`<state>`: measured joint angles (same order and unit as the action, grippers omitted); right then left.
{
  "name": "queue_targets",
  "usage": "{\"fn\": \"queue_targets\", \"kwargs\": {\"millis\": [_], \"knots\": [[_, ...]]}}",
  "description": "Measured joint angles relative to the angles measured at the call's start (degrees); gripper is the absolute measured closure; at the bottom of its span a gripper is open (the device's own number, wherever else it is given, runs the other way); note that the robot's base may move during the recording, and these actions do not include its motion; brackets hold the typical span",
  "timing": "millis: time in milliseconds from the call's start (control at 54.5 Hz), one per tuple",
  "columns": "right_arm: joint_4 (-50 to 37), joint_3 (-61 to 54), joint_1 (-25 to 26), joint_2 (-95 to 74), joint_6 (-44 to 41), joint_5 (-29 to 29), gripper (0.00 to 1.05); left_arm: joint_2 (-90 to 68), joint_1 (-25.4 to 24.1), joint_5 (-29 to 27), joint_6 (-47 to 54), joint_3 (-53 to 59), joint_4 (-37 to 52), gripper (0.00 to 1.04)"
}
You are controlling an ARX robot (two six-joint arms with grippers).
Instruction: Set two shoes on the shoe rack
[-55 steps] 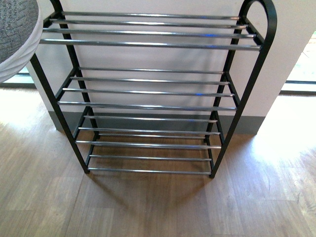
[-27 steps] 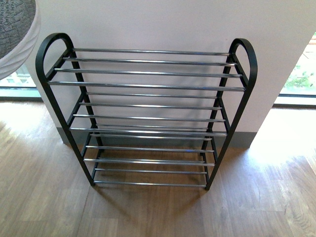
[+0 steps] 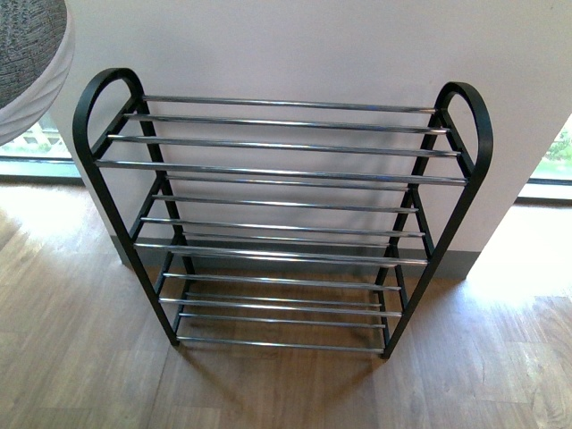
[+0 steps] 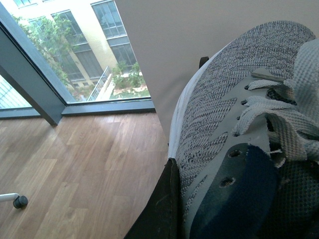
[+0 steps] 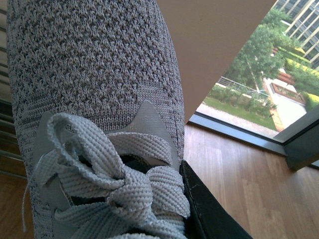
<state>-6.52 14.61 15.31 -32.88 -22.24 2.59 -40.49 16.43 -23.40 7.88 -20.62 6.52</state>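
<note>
Far left, up high, the left shoe [image 3: 27,45] hangs at the frame's edge, grey knit over white sole. The left pincer [image 4: 234,209] is clamped on it, one dark finger [image 4: 160,209] tight vs. its side. Centre: shoe rack [image 3: 277,172] backs onto the wall [image 3: 286,45] — four tiers of chrome rods, wood floor [image 3: 286,393] open in front & on both sides. Right: the right pincer [image 5: 114,219] grips the right shoe [image 5: 89,64], rack rods just showing past it — window [image 5: 249,74] on its other side.

The shoe rack [image 3: 281,172] pairs matt black metal with glossy chrome rods; the sneakers [image 4: 219,99] [image 5: 94,64] are coarse knit; the floor [image 3: 268,393] is smooth wood.
</note>
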Motion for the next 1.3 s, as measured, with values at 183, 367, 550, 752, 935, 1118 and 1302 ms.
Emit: {"fn": "queue_targets", "kwargs": {"millis": [183, 367, 550, 752, 935, 1118, 1302], "knots": [[0.0, 0.0, 0.0, 0.0, 0.0, 0.0, 1.03, 0.0, 0.0, 0.1, 0.0, 0.0, 0.0, 1.03], [-6.9, -1.4, 2.3, -0.6, 9.6, 11.3, 1.03, 0.0, 0.0, 0.0, 0.0, 0.0, 0.0, 1.03], [-7.6, 1.7, 1.0, -5.5, 16.3, 13.2, 1.03, 0.0, 0.0, 0.2, 0.0, 0.0, 0.0, 1.03], [-9.9, 11.3, -2.6, -17.5, 13.9, 9.0, 1.03, 0.0, 0.0, 0.0, 0.0, 0.0, 0.0, 1.03], [-12.5, 24.9, -8.5, -32.5, 10.7, 4.4, 1.03, 0.0, 0.0, 0.0, 0.0, 0.0, 0.0, 1.03], [-12.7, 33.9, -12.6, -45.5, 10.0, 2.7, 1.03, 0.0, 0.0, 0.0, 0.0, 0.0, 0.0, 1.03], [-11.7, 42.6, -15.1, -58.2, 8.3, -1.0, 1.03, 0.0, 0.0, 0.0, 0.0, 0.0, 0.0, 1.03]]}}
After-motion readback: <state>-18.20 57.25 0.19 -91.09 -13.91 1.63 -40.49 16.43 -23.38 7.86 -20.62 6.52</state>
